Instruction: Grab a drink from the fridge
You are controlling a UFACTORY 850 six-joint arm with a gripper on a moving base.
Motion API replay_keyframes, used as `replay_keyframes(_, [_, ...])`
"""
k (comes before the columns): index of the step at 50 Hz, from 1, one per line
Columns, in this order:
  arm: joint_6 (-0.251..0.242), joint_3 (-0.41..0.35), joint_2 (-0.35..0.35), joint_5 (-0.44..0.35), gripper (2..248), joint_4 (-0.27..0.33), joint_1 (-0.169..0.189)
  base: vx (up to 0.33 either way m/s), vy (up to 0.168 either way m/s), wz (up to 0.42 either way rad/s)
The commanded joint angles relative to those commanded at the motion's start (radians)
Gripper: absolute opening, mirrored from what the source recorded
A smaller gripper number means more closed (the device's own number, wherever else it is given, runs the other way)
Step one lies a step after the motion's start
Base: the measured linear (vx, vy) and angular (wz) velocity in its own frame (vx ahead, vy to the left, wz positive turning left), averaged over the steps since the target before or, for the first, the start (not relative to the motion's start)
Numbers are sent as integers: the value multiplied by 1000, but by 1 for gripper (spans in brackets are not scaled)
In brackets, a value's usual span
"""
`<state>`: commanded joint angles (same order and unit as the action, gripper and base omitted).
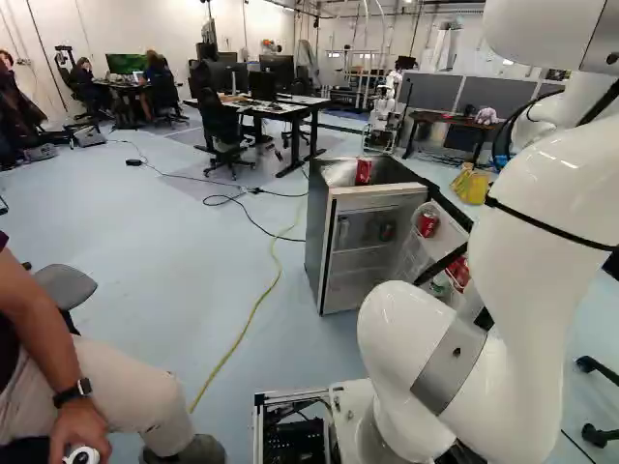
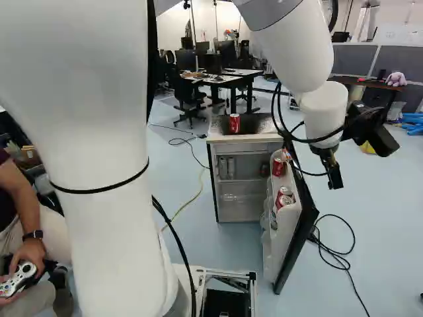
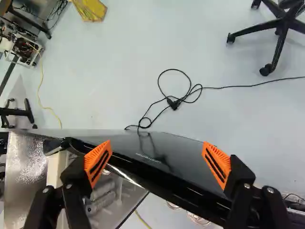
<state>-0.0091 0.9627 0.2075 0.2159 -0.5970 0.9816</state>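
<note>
In the left base view, the small fridge (image 1: 324, 242) stands on the floor (image 1: 213, 309) beyond the arm (image 1: 542, 222), its door (image 1: 462, 215) wide open. A red can (image 1: 363, 172) stands on the fridge's top, near the front edge. More red cans are in the door's racks, one (image 1: 427, 223) in the upper rack, others lower down.

In the right base view, the gripper (image 2: 335, 179) hangs on the outer side of the door, right of its upper edge. Two pale cans (image 2: 227, 168) stand upright inside the fridge, toward the left wall, and a dark can (image 2: 264, 169) stands near the right wall.

In the wrist view, the gripper's two fingers are spread wide, orange pads (image 3: 97, 163) facing each other, with nothing held. The door's top edge runs across between them; whether either finger touches it, I cannot tell. A looped black cable (image 3: 174, 102) lies on the floor ahead.
</note>
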Motion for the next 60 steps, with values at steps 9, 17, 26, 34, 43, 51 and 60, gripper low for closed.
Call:
replay_keyframes(9, [0,0,0,18,247,-8,0,0,0,0])
replay_keyframes(17, [0,3,14,20,247,-8,0,0,0,0])
replay_keyframes(26, [0,8,38,20,247,-8,0,0,0,0])
replay_keyframes(34, [0,14,62,20,247,-8,0,0,0,0])
replay_keyframes(43, [0,20,90,20,247,-8,0,0,0,0])
replay_keyframes(51, [0,27,115,20,247,-8,0,0,0,0])
replay_keyframes(60, [0,33,133,20,247,-8,0,0,0,0])
